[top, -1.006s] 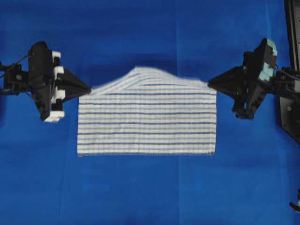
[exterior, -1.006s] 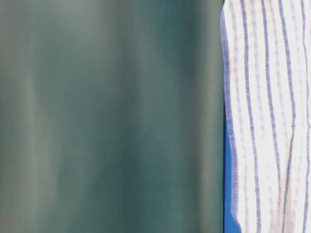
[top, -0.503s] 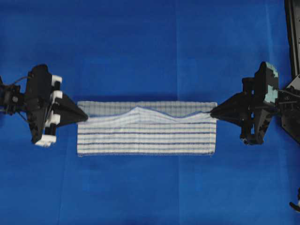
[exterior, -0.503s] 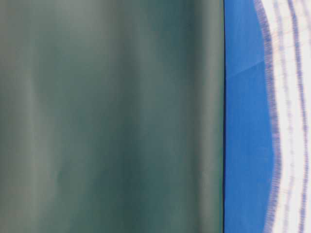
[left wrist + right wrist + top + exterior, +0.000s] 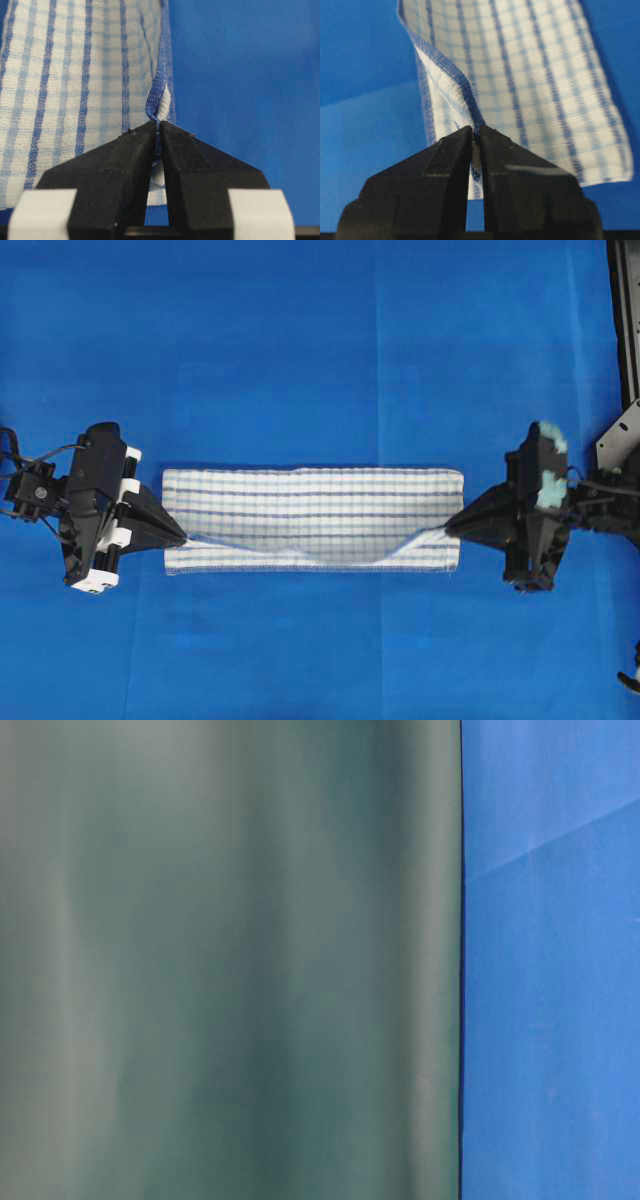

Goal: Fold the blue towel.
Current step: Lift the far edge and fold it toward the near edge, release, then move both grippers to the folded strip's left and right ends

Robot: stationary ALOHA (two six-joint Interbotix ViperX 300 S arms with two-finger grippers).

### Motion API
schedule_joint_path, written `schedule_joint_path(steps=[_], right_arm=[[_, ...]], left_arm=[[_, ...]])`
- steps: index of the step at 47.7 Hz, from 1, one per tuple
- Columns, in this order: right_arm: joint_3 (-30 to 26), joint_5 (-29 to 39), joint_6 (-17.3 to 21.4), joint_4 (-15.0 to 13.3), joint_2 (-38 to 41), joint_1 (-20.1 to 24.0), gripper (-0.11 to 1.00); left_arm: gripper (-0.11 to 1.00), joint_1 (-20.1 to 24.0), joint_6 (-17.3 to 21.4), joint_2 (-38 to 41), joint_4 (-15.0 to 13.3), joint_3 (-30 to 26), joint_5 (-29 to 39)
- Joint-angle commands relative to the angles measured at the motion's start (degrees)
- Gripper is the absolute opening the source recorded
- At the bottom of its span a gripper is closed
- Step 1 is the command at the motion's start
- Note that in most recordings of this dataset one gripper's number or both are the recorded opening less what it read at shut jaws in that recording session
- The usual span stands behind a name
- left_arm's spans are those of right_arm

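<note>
Blue-striped white towel point(image 5: 312, 512) lies centre of the blue sheet point(image 5: 300, 340) as a long narrow band, folded over on itself; top layer's near edge sags in a shallow V toward the middle, so the fold isn't laid flat yet.

Left gripper point(image 5: 183, 537) is pinched shut on the towel's left near corner; wrist view shows the hem point(image 5: 159, 95) clamped between the black fingers point(image 5: 125, 155); right gripper point(image 5: 449, 528) is likewise clamped on the right near corner, hem point(image 5: 462, 95) caught right at the tips.

Table-level view shows only a blurred grey-green surface and blue sheet; no use here.

Risks, my read:
- both grips sit on the very edge of the hem; any outward pull could slip a corner free and drop the layer skewed;
- middle is slack; releasing now likely leaves a wrinkle or uneven edges;
- uneven lowering of the two arms would misalign the carried edge against the bottom hem;
- can't tell whether the tips also caught the lower layer; if so, opening may drag it.
</note>
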Motion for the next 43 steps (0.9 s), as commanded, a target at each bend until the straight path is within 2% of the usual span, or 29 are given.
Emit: schedule_joint_path(steps=[1, 6, 9, 14, 20, 24, 26, 31, 36, 43], right_arm=[[-2.0, -0.6, -0.1, 0.1, 1.1, 0.5, -0.01], [-2.6, -0.5, -0.1, 0.3, 2.4, 0.5, 0.01], [-2.8, -0.4, -0.1, 0.5, 2.5, 0.5, 0.06], [-2.8, -0.2, -0.1, 1.6, 2.5, 0.5, 0.25], [-2.7, 0.4, -0.7, 1.8, 2.0, 0.5, 0.64], [-2.5, 0.4, -1.9, 1.8, 0.9, 0.4, 0.86], [-2.5, 0.3, -2.7, 1.8, 0.0, 0.4, 0.92], [-1.8, 0.3, -5.4, 1.8, -2.8, -1.2, 0.85], [-0.8, 0.4, -7.7, 1.9, -4.7, -4.9, 0.85], [-0.4, 1.0, -11.3, 1.9, -4.7, -10.5, 0.85]], left_arm=[[0.04, -0.3, -0.1, 0.4, -0.1, -1.0, -0.4], [0.05, -0.3, -0.1, 1.1, -0.1, -1.0, -0.2], [0.12, -0.4, -0.2, 1.6, -0.1, -1.0, -0.2], [0.42, -0.3, -0.2, 1.6, -0.1, -1.1, -0.1], [0.78, -0.3, 0.1, 0.9, -0.1, -1.1, 0.4], [0.78, 0.1, 0.6, -0.3, -0.1, -1.1, 1.1], [0.76, 0.8, 0.9, -1.1, -0.1, -1.2, 1.9], [0.73, 3.6, 1.1, -3.1, 0.0, -1.6, 4.4], [0.73, 7.1, 1.6, -3.5, 0.3, -1.9, 6.2], [0.73, 11.3, 6.1, -2.5, 0.3, -2.8, 8.5]])
